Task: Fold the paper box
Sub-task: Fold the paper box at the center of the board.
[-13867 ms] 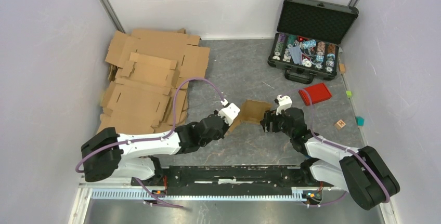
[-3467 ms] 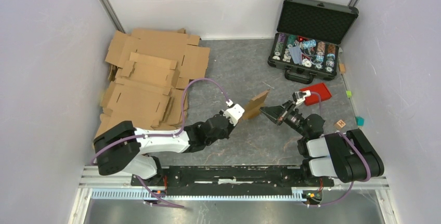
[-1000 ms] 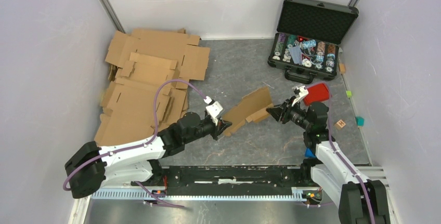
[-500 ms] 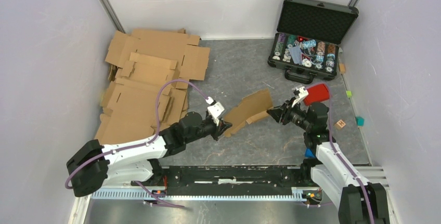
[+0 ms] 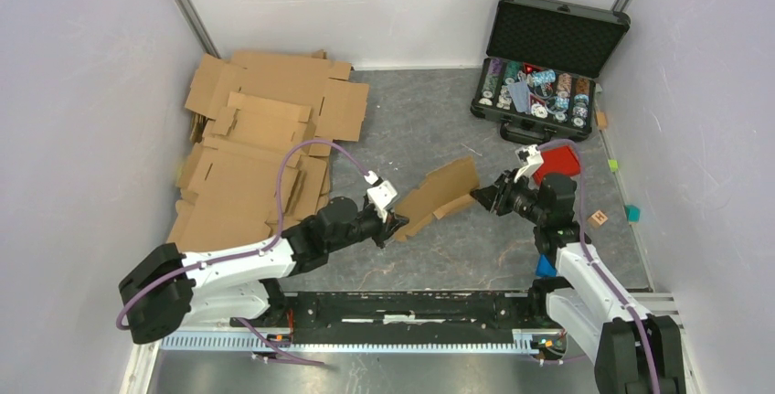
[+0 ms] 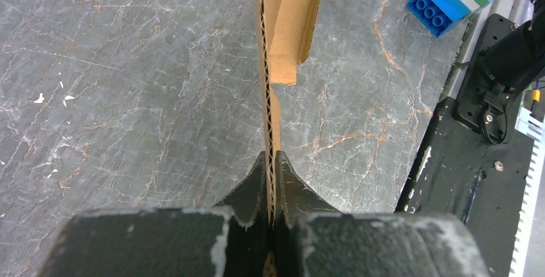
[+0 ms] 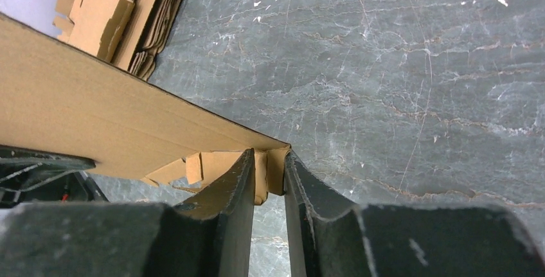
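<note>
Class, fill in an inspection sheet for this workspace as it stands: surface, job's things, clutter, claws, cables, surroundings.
Surface: grey marbled table, bare around the work.
Job's things: paper box, partly flat, held by the left arm.
Clutter: stack of cardboard sheets at far left; open black case at far right; red lid behind the right wrist; blue brick; wooden cube.
Claws: left claw shut on the box's edge; right claw part open around a corner flap.
Cables: purple cable loops above the sheets to the left wrist.
Surroundings: white walls on three sides.
</note>
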Controlling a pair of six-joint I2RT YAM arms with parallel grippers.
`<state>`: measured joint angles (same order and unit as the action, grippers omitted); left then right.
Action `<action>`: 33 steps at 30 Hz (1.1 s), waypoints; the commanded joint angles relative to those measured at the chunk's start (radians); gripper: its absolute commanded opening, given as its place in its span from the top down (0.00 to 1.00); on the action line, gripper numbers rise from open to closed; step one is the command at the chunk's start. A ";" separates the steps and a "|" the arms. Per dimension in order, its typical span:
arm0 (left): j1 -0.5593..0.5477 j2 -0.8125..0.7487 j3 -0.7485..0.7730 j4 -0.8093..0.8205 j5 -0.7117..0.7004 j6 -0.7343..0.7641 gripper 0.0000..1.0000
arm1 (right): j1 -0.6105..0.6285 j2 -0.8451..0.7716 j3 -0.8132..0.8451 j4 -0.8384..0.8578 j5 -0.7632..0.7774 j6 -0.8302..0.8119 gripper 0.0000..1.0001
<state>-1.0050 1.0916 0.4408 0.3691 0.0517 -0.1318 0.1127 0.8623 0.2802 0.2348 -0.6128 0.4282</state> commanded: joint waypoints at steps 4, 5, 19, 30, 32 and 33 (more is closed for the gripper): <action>-0.037 0.007 0.028 -0.011 -0.046 0.072 0.98 | 0.004 0.024 0.072 -0.015 -0.022 0.121 0.72; -0.044 0.008 0.027 -0.010 -0.048 0.079 0.98 | 0.004 0.028 0.078 -0.027 -0.024 0.118 0.71; -0.124 0.013 -0.029 0.123 -0.333 0.159 0.98 | 0.004 0.089 0.124 -0.190 -0.080 0.026 0.65; -0.136 0.027 -0.043 0.170 -0.290 0.176 0.98 | 0.005 0.081 0.104 -0.180 -0.011 0.012 0.72; -0.141 0.029 -0.049 0.184 -0.292 0.181 0.98 | 0.006 0.086 0.106 -0.174 -0.014 0.030 0.75; -0.142 0.030 -0.052 0.193 -0.296 0.187 0.98 | 0.005 0.091 0.105 -0.167 -0.020 0.039 0.78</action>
<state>-1.1324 1.1130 0.3908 0.4808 -0.2363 -0.0021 0.1116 0.9508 0.3637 0.0368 -0.6353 0.4503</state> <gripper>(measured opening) 0.044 0.258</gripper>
